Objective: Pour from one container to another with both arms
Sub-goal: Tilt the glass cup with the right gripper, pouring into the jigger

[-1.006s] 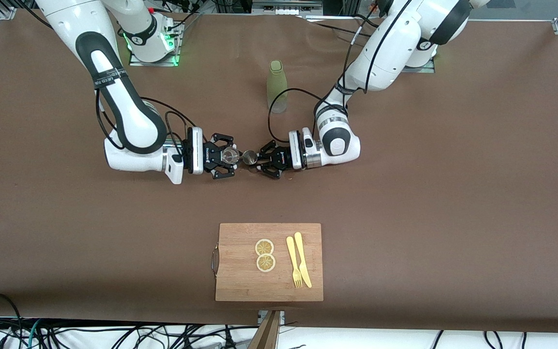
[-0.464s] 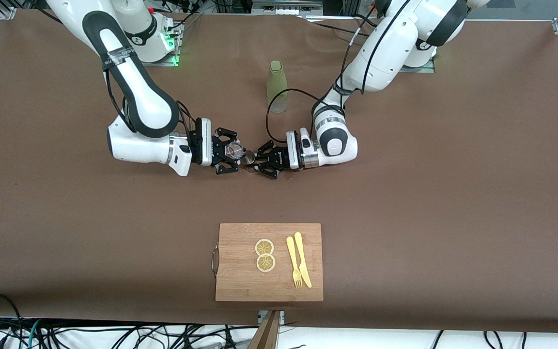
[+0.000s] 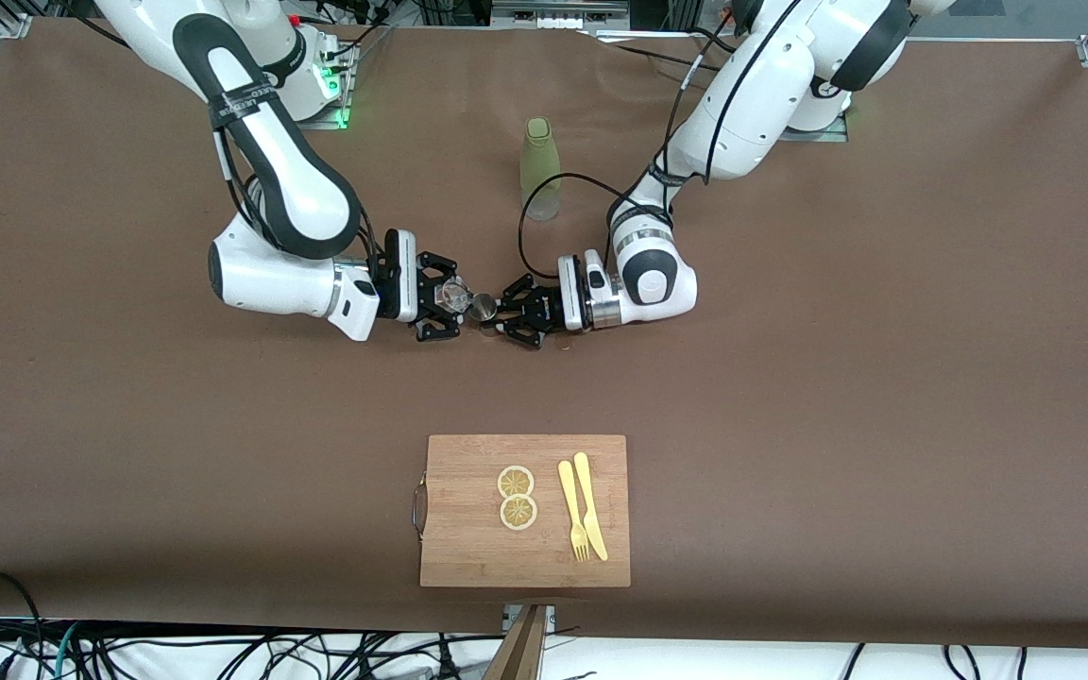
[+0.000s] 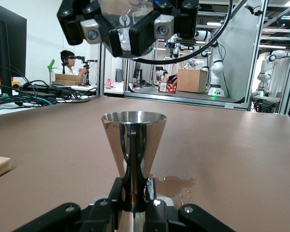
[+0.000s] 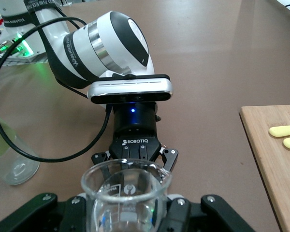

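Note:
A small steel jigger (image 3: 484,306) stands upright at mid-table, and my left gripper (image 3: 497,312) is shut on its narrow waist. In the left wrist view the jigger (image 4: 134,150) rises from between that gripper's fingers (image 4: 151,191). My right gripper (image 3: 450,297) is shut on a clear glass beaker (image 3: 453,295) that is tipped toward the jigger, rim close to rim. In the right wrist view the beaker (image 5: 127,193) fills the foreground and its mouth faces the left gripper (image 5: 134,153). The right gripper (image 4: 125,24) hangs above the jigger in the left wrist view.
A pale green bottle (image 3: 539,170) stands farther from the front camera than the jigger. A wooden cutting board (image 3: 468,529) lies near the front edge with two lemon slices (image 3: 517,497) and a yellow fork and knife (image 3: 582,515). A wet patch (image 4: 176,186) lies beside the jigger.
The right arm's forearm has swung up and its gripper has moved toward the jigger, tipping the beaker further. The left gripper with the jigger has shifted slightly toward the right arm.

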Robot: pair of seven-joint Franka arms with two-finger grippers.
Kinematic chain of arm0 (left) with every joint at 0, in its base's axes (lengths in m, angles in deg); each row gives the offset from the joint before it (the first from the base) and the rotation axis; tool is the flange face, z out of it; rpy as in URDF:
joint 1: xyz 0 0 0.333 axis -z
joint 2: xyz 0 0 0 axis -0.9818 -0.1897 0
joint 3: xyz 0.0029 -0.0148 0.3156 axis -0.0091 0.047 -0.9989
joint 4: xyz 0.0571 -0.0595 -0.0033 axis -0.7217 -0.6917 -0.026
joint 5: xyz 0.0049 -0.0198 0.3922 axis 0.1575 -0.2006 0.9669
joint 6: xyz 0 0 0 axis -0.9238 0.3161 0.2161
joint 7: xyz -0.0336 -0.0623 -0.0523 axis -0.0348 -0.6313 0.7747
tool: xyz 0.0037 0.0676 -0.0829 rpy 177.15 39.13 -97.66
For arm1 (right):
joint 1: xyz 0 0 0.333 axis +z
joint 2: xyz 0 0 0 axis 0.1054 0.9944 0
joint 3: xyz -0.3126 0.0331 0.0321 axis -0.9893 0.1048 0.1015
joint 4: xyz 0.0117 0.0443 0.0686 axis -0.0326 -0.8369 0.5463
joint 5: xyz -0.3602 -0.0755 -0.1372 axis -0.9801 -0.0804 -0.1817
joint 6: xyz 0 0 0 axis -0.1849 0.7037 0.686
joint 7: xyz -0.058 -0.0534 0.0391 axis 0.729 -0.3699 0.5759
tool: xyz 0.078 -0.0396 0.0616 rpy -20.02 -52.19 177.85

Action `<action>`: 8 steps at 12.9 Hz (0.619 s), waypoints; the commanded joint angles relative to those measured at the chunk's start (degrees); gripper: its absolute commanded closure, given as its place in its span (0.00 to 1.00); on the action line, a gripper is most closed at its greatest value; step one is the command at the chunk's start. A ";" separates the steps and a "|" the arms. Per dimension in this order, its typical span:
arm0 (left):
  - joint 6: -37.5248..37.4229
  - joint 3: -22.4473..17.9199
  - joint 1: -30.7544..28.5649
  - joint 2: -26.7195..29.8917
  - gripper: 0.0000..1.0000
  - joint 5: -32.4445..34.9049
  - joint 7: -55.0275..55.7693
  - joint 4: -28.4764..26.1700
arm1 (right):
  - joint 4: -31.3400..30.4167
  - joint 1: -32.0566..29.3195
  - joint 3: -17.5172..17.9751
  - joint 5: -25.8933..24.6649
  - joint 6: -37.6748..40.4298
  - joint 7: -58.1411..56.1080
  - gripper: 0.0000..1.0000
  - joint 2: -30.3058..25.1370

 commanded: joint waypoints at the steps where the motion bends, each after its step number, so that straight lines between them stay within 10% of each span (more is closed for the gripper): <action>1: 0.93 -0.27 0.84 -0.61 1.00 -1.99 -2.60 1.33 | -1.54 0.84 0.25 -1.02 -2.13 1.46 0.81 -1.63; 8: 0.84 -0.36 0.75 -0.17 1.00 -1.64 -1.90 1.33 | -1.45 2.68 0.25 -5.59 -7.22 4.45 0.81 -1.10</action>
